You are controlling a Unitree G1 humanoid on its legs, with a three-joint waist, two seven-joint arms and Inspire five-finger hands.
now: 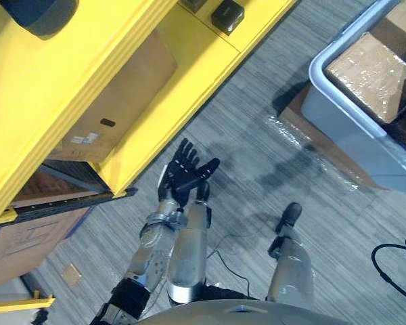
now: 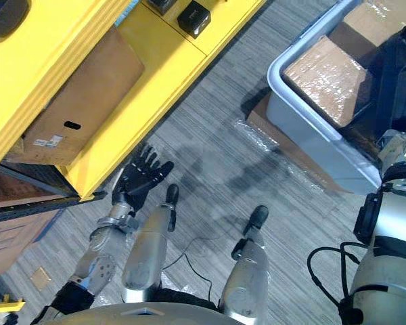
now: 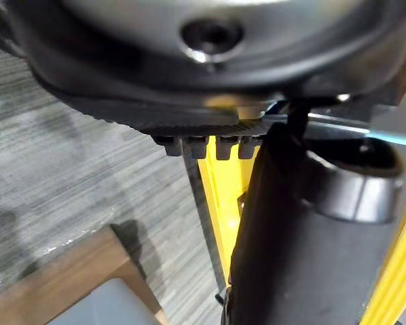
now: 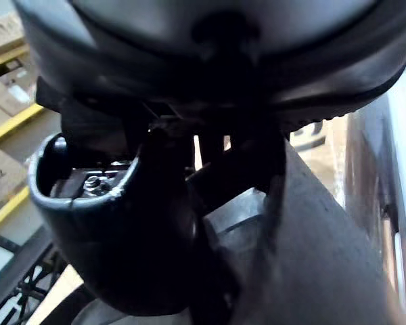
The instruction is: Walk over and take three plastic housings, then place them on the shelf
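Left hand (image 1: 186, 172) open, fingers spread, empty, just beside yellow shelf (image 1: 189, 88). Grey bin (image 2: 294, 112) lies off to the robot's right, probably nearer the right hand (image 4: 115, 250), whose grip I can't tell

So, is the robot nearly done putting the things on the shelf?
Hard to say. Two black pieces sit on the yellow shelf, maybe housings already placed. The left hand is open and empty; the right hand is by the grey bin, its hold unclear. At least one seems left.
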